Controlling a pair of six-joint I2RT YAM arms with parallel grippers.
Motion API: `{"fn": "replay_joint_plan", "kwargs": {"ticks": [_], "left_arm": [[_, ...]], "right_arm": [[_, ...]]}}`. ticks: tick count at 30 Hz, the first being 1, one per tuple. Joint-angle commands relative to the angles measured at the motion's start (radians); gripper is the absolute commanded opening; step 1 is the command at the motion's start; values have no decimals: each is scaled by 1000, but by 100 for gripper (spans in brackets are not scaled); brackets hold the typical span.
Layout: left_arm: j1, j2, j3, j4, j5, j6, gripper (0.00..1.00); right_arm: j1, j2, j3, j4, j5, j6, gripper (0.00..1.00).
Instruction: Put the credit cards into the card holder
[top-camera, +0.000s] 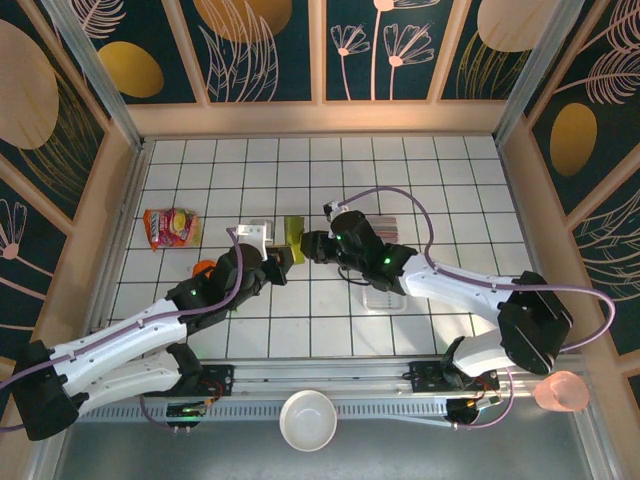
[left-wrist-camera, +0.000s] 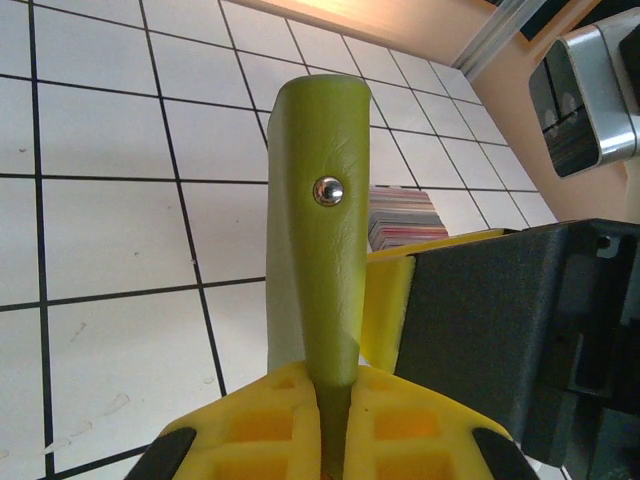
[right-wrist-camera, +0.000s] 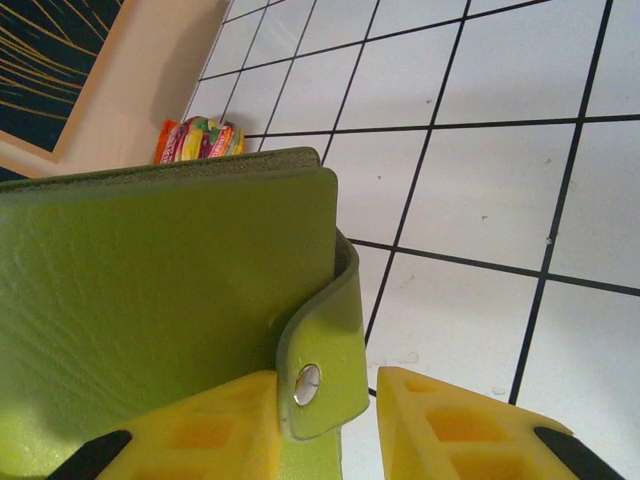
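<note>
Jaws on my left arm are pressed together on one end of the card holder (left-wrist-camera: 318, 250). It stands up out of them, closed, with its snap stud facing the left wrist camera. Jaws on my right arm are spread, one finger to each side of the holder's snap tab (right-wrist-camera: 322, 340). One finger looks to be against the tab and the other stands just clear of it, so nothing is pinched there yet.

Risks, as I judge them:
1. If the right jaws close off-centre on the tab, it may slide out under a pull and the snap will not part.
2. The left hold is on a narrow strip of soft cover. A pull on the tab could twist the holder or drag it out and drop it to the surface (top-camera: 300, 330).
3. If the right jaws take the cover together with the tab, the holder will not open.

Position: from above, the holder sits over the middle of the surface, between both sets of jaws, and appears raised off the tiles. The credit cards (left-wrist-camera: 405, 218) lie in a stack beyond it, well apart and untouched. A snack packet (right-wrist-camera: 200, 138) lies off to the left.
</note>
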Motion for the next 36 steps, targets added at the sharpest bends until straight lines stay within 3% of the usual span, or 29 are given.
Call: {"fn": "replay_joint_plan", "kwargs": {"ticks": [1, 5, 8, 15, 22, 29, 36], "left_arm": [[-1, -4, 0, 61, 25, -1, 0], [-2, -2, 4, 61, 36, 2, 0], [-2, -9, 0, 56, 20, -3, 0], [-2, -19, -14, 15, -49, -34, 0], [-2, -13, -35, -8, -64, -65, 0], [-2, 10, -39, -13, -48, -84, 0], [-2, 38, -59, 3, -4, -117, 0]], "right_arm": [[6, 21, 31, 2, 4, -17, 31], [5, 32, 37, -5, 4, -22, 21], [6, 33, 41, -34, 26, -21, 0], [5, -14, -10, -77, 164, 19, 0], [-14, -35, -62, -109, 226, 57, 0], [-17, -35, -94, -93, 229, 81, 0], [-2, -66, -120, 0, 133, 53, 0]]}}
